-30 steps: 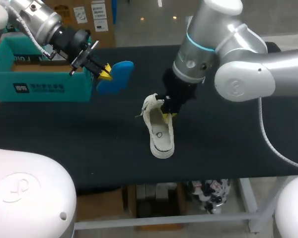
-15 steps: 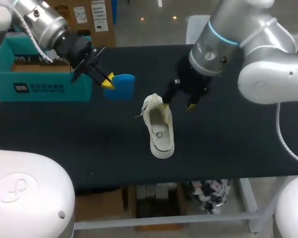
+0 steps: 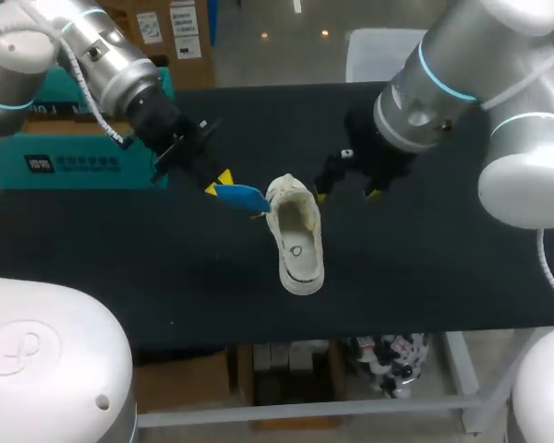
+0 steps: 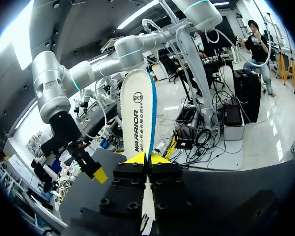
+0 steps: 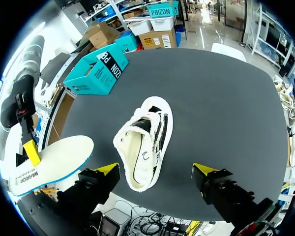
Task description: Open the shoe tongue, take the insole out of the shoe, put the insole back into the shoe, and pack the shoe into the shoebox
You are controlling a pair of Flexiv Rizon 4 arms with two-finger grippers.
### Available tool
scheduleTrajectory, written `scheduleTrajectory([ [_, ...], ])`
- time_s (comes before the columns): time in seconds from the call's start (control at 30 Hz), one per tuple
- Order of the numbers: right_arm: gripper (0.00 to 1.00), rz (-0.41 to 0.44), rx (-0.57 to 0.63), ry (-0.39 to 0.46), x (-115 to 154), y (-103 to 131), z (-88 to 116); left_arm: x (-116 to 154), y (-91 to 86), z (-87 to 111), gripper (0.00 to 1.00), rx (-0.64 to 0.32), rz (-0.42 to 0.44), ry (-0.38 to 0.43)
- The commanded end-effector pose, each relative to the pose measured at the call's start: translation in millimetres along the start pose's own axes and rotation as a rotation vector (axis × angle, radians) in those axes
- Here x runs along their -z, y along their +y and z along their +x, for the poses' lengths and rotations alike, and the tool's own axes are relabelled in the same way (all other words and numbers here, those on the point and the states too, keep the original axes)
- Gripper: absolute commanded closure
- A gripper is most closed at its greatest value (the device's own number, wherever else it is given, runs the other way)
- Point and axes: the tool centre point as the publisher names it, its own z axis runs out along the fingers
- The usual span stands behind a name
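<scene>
A white slip-on shoe (image 3: 297,238) lies on the black table (image 3: 425,268), its opening toward the front. My left gripper (image 3: 220,179) is shut on a blue-backed white insole (image 3: 241,196), held just left of the shoe's opening. In the left wrist view the insole (image 4: 137,115) stands up from between the shut yellow tips of the left gripper (image 4: 147,159). My right gripper (image 3: 348,194) hangs open to the right of the shoe's toe end, holding nothing. From the right wrist view, the shoe (image 5: 143,142) lies ahead of the wide-apart right gripper (image 5: 156,171), with the insole (image 5: 50,163) off to one side.
The teal shoebox (image 3: 69,148) stands at the back left of the table, behind my left arm; it also shows as the shoebox (image 5: 96,71) beyond the shoe in the right wrist view. Bare black tabletop lies in front of and to the right of the shoe.
My right gripper opened, let go of the shoe's tongue and drew away to the right. My left arm carried the insole from beside the box across to the shoe's opening.
</scene>
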Motion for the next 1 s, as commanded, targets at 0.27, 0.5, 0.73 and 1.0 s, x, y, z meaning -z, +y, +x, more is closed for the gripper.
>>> scheduleTrajectory([
  [0.27, 0.0, 0.034, -0.217, 0.029, -2, -4, -7, -52, 11.1, -8.4, 1.0, -0.127, -0.005, 0.055],
  [0.5, 0.0, -0.056, -0.686, 0.251, 7, -26, -23, -68, 19.1, -4.2, 1.0, -0.177, -0.072, 0.051],
  [0.73, 0.0, -0.056, -0.686, 0.251, 7, -26, -23, -68, 19.1, -4.2, 1.0, -0.177, -0.072, 0.051],
  [1.0, 0.0, -0.056, -0.686, 0.251, 7, -26, -23, -68, 19.1, -4.2, 1.0, -0.177, -0.072, 0.051],
])
